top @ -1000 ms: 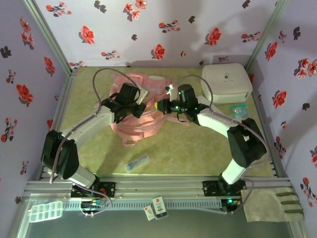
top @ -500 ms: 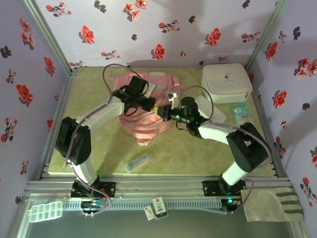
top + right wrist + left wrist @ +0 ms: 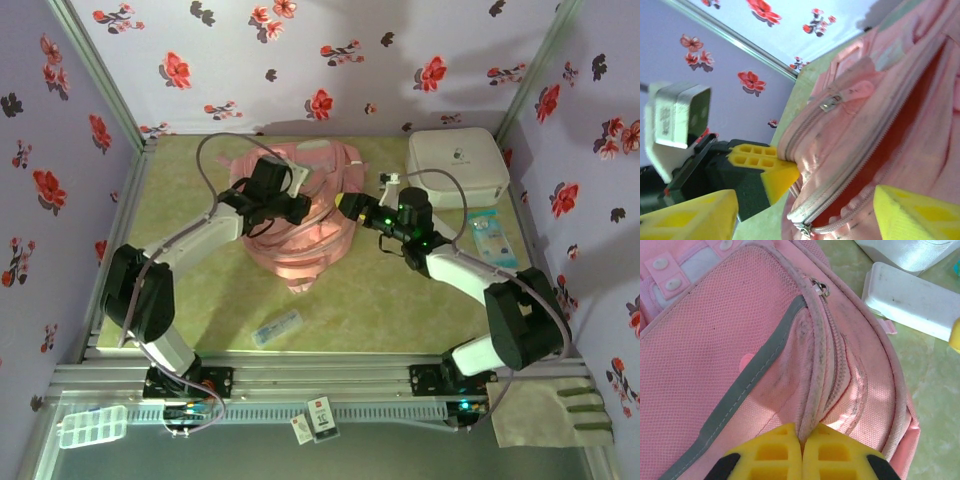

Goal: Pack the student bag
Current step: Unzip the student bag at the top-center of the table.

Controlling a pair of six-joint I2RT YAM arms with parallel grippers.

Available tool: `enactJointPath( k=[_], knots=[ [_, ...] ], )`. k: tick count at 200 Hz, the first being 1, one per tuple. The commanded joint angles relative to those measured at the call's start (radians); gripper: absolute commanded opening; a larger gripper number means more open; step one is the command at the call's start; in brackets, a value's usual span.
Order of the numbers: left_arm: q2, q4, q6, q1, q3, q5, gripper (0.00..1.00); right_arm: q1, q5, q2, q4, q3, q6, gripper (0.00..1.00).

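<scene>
Student bag (image 3: 300, 235), pink, lies on the green bench (image 3: 200, 300). Left hand (image 3: 802, 450) pinches its zip edge; right hand (image 3: 802, 212) faces the opening, fingers (image 3: 915, 215) apart.

The table (image 3: 400, 310) in front of me has a mottled yellow-green top. The pink student bag (image 3: 305, 245) lies on it near the middle, toward the far side. In the far right corner sits a white rounded-square hard case (image 3: 457, 165). Nearer me along the right edge is a small packet with blue print (image 3: 487, 233). Well apart from these, toward my near edge, a slim clear packet (image 3: 277, 328) lies at an angle. My left wrist view shows a white oblong block (image 3: 912, 302) on the table just beside the bag.
</scene>
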Motion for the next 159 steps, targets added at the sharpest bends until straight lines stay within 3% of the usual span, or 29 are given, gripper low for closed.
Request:
enactJointPath(
  k=[1, 49, 141, 159],
  knots=[
    [-0.077, 0.112, 0.042, 0.008, -0.001, 0.022, 0.0, -0.006, -0.02, 0.033, -0.158, 0.099, 0.093, 0.75],
    [-0.087, 0.115, 0.087, 0.008, -0.014, 0.041, 0.0, -0.006, -0.104, 0.157, -0.274, 0.265, 0.204, 0.78],
    [-0.091, 0.091, 0.086, 0.008, -0.023, 0.051, 0.0, -0.001, -0.054, 0.281, -0.381, 0.415, 0.262, 0.8],
    [-0.099, 0.065, 0.092, 0.008, -0.02, 0.05, 0.07, 0.009, -0.099, 0.333, -0.347, 0.455, 0.299, 0.79]
  ],
)
